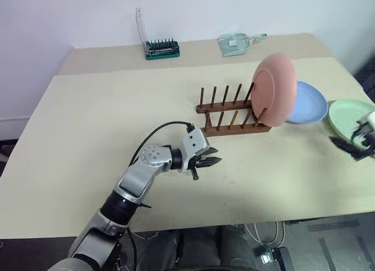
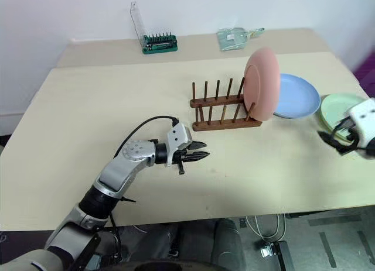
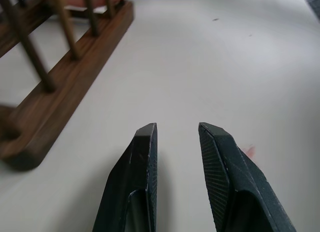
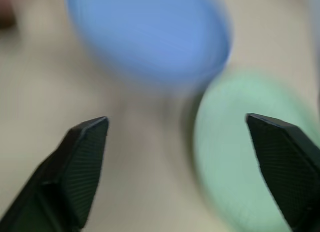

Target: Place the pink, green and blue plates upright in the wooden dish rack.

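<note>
— Jaws? Left gripper (image 1: pixel 212 162) was partly open, empty; right gripper (image 4: pixel 177 142) gaped wide over the green plate (image 4: pixel 245 157).
— Pink plate (image 1: pixel 273 88)?
— Salmon, matte, upright in the wooden dish rack (image 1: pixel 231 111), right of centre; blue plate (image 1: pixel 307 102) lay flat beside it.

Left arm (image 1: pixel 137 177): silver-grey metal segments, black joints, black cable looping to white wrist housing. Both grippers' fingers (image 3: pixel 137 177) black, wedge-shaped (finely cross-hatched inner pads). Right wrist housing (image 2: pixel 364 120) white.

Three plates are on the table: one pink plate (image 1: pixel 273 88), one blue plate (image 1: pixel 309 103), one green plate (image 1: pixel 345 116); one wooden dish rack (image 1: pixel 231 112) with two rails of pegs; one green bit holder (image 1: pixel 162 49); one clear packet (image 1: pixel 237 43); two grippers.
</note>
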Tool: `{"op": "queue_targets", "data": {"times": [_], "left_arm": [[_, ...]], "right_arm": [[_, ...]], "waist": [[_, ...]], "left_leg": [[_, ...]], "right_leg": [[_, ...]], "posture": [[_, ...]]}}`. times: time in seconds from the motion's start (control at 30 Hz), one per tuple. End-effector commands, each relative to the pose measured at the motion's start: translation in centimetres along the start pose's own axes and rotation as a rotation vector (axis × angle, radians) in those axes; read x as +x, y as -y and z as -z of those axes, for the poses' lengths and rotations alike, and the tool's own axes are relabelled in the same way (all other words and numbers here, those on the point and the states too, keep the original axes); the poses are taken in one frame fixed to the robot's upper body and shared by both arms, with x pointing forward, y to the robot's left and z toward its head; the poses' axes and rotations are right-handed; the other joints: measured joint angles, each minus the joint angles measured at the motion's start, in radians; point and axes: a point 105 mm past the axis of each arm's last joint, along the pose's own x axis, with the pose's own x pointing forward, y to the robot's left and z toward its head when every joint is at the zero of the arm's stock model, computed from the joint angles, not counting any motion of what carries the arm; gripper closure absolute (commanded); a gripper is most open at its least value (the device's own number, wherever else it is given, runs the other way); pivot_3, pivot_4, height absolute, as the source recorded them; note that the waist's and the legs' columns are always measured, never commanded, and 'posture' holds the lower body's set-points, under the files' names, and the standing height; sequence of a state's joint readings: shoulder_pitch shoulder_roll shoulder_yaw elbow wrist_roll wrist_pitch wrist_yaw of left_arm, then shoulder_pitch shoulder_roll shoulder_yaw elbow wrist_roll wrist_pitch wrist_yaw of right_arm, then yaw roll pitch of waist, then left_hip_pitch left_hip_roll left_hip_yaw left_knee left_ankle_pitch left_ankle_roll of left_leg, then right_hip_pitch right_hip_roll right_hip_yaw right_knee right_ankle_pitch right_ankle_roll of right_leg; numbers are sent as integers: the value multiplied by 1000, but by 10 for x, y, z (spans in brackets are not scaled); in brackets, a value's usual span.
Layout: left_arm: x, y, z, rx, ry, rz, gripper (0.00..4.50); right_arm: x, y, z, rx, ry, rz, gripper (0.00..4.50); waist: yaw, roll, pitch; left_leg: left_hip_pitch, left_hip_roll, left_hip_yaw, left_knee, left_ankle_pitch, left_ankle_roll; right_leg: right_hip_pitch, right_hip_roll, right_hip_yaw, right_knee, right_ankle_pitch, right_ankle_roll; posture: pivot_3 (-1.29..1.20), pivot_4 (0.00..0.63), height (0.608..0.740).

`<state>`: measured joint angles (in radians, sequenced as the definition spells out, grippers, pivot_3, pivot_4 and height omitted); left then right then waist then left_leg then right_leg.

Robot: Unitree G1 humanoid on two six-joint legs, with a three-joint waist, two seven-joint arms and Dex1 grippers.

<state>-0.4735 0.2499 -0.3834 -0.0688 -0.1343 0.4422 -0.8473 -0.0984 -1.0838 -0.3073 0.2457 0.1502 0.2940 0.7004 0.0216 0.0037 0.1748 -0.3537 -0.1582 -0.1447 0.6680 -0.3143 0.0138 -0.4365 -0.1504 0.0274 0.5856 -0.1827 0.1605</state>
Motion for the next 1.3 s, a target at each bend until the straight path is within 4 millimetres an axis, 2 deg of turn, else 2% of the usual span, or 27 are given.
{"op": "queue_targets", "data": {"times": [0.03,0.13,0.27,0.3,0.37,0.57,0.6,0.63,0.77,0.8,0.83,0.87,0.9,0.97,1.03,1.07,1.1,1.17,1.23,1.3], "left_arm": [[2,1,-12,39,36,14,3209],[0,0,-13,40,38,11,3209],[-3,1,-10,39,33,4,3209],[-3,1,-10,39,32,0,3209],[-4,0,-9,33,32,-15,3209],[-8,0,-7,20,28,-33,3209],[-8,0,-7,17,27,-34,3209],[-9,0,-7,15,26,-35,3209],[-11,-1,-6,18,23,-39,3209],[-11,-1,-6,17,20,-36,3209],[-11,0,-6,16,21,-29,3209],[-11,1,-6,15,22,-24,3209],[-12,2,-7,15,22,-20,3209],[-13,2,-8,21,37,-24,3209],[-17,1,-15,9,86,-47,3209],[-23,0,-20,22,119,-62,3209],[-30,-3,-22,42,137,-83,3209],[-43,-8,-23,63,152,-124,3209],[-54,-11,-23,73,159,-153,3209],[-62,-14,-22,73,162,-181,3209]], "right_arm": [[9,14,-3,-145,-5,70,54],[27,26,9,-201,-57,131,54],[44,32,20,-180,-113,163,54],[47,32,21,-180,-122,158,284],[51,30,21,-169,-121,142,850],[53,32,11,-186,-65,141,3853],[52,33,6,-210,-39,148,4261],[51,33,3,-226,-21,153,4435],[36,53,-36,-354,95,262,4435],[27,62,-62,-333,186,326,4435],[8,73,-115,-252,378,391,4435],[-12,77,-149,-196,516,418,4435],[-26,77,-168,-159,596,424,4435],[-49,70,-198,-65,744,368,4435],[-81,52,-236,129,941,162,4435],[-100,36,-255,210,1057,-8,4435],[-117,19,-269,285,1133,-194,4435],[-142,-21,-284,294,1204,-511,4435],[-147,-48,-286,307,1173,-682,4435],[-140,-59,-288,364,1130,-744,4435]], "waist": [[-12,0,0],[-26,1,0],[-32,0,0],[-32,0,0],[-32,0,0],[-32,1,0],[-32,1,0],[-32,1,0],[-33,2,-1],[-33,3,-1],[-34,4,-1],[-37,7,1],[-40,12,1],[-33,13,0],[-24,8,0],[-16,6,0],[-12,4,0],[-7,3,0],[-5,3,0],[-3,3,0]], "left_leg": [[1,0,0,0,0,0],[3,1,2,0,0,0],[2,2,2,-1,1,0],[2,2,2,-1,0,0],[2,2,2,-1,0,0],[1,1,1,-1,0,1],[1,1,1,-1,0,1],[1,1,1,-1,0,1],[1,1,2,-1,0,0],[0,1,2,-1,0,0],[0,1,2,-1,0,0],[-1,1,2,-1,0,0],[-3,1,3,-1,0,0],[-3,2,6,-2,0,0],[-3,5,3,-2,0,0],[-3,8,3,-2,0,-1],[-3,10,3,-2,-1,-1],[-3,12,3,-1,-1,-2],[-4,14,3,-2,-1,-2],[-4,14,3,-1,-1,-2]], "right_leg": [[1,0,0,0,0,0],[2,0,1,0,1,0],[1,1,1,0,1,-1],[1,1,1,0,1,-1],[0,1,1,-1,1,-1],[1,1,1,-2,1,-1],[0,1,1,-2,1,-1],[0,1,1,-2,1,-1],[-1,1,1,-1,1,-1],[-2,1,1,-1,1,-1],[-2,1,1,-1,1,0],[-4,1,2,0,1,-1],[-6,1,4,0,1,-1],[-8,2,6,0,2,0],[-7,5,5,1,2,-1],[-6,9,5,-3,4,-3],[-5,12,5,-5,5,-5],[-5,13,5,-7,6,-6],[-5,14,5,-7,7,-7],[-5,14,5,-7,8,-8]], "posture": [[0,150,740],[0,150,740],[0,150,740],[0,150,740],[0,150,740],[0,150,740],[0,150,740],[0,150,740],[0,150,740],[0,150,740],[0,150,740],[0,150,740],[0,150,740],[0,150,740],[0,150,740],[0,150,740],[0,150,740],[0,150,740],[0,150,740],[0,150,740]]}}
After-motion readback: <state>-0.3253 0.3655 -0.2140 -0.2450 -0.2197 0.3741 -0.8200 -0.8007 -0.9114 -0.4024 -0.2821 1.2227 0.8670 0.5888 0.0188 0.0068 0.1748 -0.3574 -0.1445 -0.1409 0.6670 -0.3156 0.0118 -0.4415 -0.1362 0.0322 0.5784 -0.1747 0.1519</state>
